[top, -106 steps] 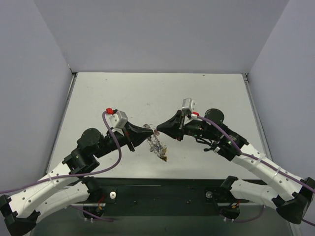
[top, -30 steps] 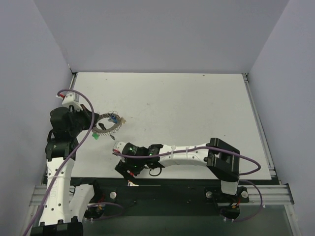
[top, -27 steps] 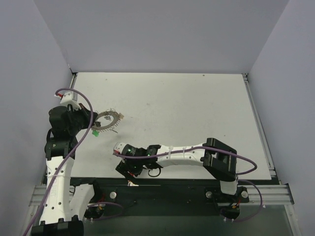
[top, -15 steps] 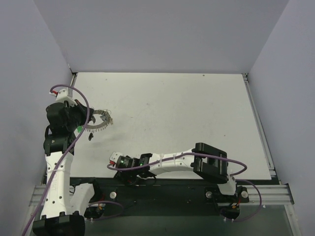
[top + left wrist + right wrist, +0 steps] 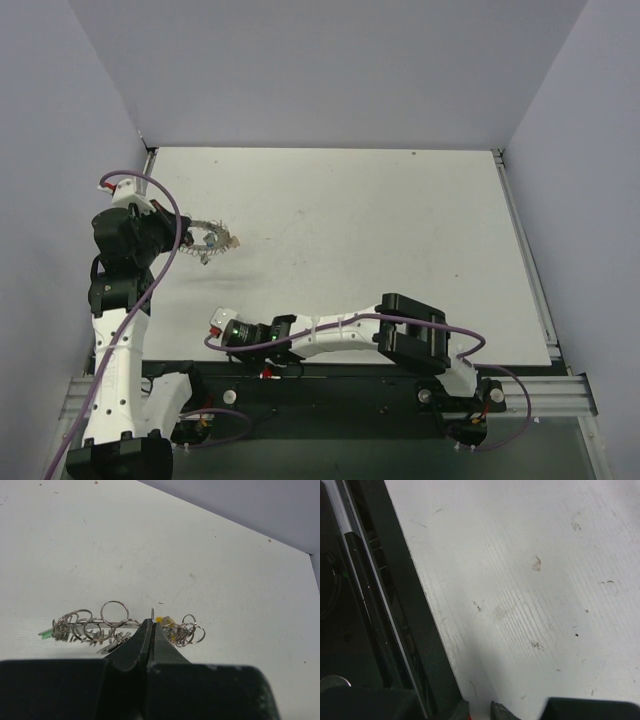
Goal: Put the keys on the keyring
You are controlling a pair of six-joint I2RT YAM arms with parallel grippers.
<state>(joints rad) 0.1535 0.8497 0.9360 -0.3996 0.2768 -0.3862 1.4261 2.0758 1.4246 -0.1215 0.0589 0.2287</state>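
The keyring (image 5: 115, 625) is a thin silvery hoop seen edge-on, strung with several small wire loops, held above the table. My left gripper (image 5: 151, 624) is shut on its wire near the gold-yellow tag (image 5: 165, 620). A green key (image 5: 46, 633) hangs at the hoop's left end. In the top view the keyring (image 5: 205, 238) hangs at the far left with the tag (image 5: 232, 241) on its right. My right gripper (image 5: 481, 712) points down at the table's near edge, its tips a narrow gap apart with nothing between them.
The right arm (image 5: 330, 330) lies folded low along the near edge of the white table (image 5: 380, 230). A black rail (image 5: 380, 610) runs beside that edge, just left of the right fingertips. Grey walls stand on three sides.
The left arm has swung the keyring further left and back, where it shows from above as an open hoop. The right arm has drawn back left along the near edge, and its jaws are closing.
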